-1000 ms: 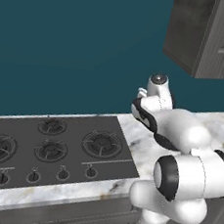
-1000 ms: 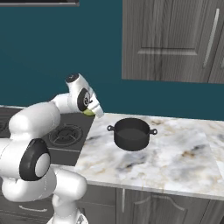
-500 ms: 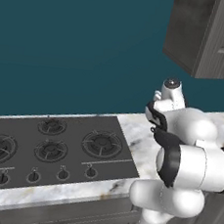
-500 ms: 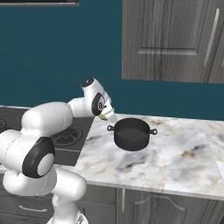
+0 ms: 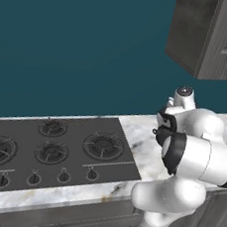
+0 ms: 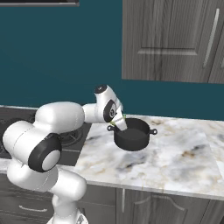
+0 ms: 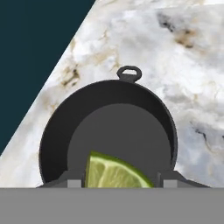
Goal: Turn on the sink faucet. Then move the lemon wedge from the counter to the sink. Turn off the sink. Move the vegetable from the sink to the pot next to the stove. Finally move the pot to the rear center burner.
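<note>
While over the pot (image 7: pixel 57 127) — gripper (image 7: pixel 118 179) clamping lemon wedge (image 7: pixel 111 173)

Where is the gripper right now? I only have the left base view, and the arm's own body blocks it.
Observer: The gripper hangs over the pot's left rim, in the right base view.
Operator: Is it carrying anything?
Observer: Yes, the lemon wedge sits between the fingers, in the hand view.
Operator: Anything in the pot already?
Observer: No, its dark floor shows bare directly below the wedge.
</note>
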